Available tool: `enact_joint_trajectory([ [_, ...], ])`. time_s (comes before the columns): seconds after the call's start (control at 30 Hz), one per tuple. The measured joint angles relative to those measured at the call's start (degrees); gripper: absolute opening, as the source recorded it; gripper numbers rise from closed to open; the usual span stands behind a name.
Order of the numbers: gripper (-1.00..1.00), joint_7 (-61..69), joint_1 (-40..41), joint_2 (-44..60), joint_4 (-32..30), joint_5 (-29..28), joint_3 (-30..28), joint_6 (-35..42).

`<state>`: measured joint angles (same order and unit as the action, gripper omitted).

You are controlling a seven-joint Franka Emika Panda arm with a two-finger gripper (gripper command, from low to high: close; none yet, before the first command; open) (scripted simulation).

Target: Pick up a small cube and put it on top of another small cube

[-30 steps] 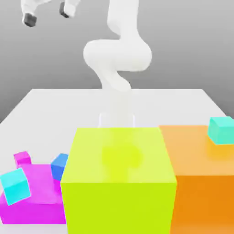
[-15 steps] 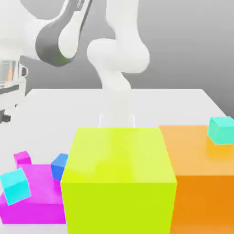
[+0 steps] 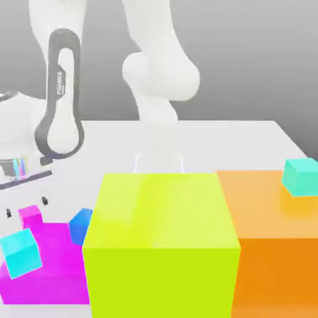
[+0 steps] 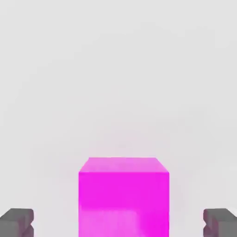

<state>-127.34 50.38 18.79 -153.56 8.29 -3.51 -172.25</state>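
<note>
Looks like the pre-grasp step, fingers spread wide either side of the small magenta cube, by the big magenta block. Next up: straight down, then squeeze.

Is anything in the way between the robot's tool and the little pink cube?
Nothing visible is in the way. The tool is open, with the little pink cube between its two fingers and bare space on both sides of the cube.

A simulated tabletop scene: pale table, plain-coloured blocks, white robot arm.
</note>
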Motion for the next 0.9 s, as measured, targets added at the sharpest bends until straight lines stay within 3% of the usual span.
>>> enact_joint_trajectory([
  [0.23, -1.0, 0.0, 0.2, 0.3, 0.1, 0.1, 0.2, -0.3],
  [0.43, -1.0, -3.7, -1.8, -10.7, -2.1, -4.9, -2.9, 8.4],
  [0.8, -1.0, 15.4, -16.0, -17.0, 17.7, -8.3, 6.6, 34.5],
  [0.9, -1.0, 16.7, -16.5, -13.0, 18.1, -8.7, 6.6, 30.9],
])
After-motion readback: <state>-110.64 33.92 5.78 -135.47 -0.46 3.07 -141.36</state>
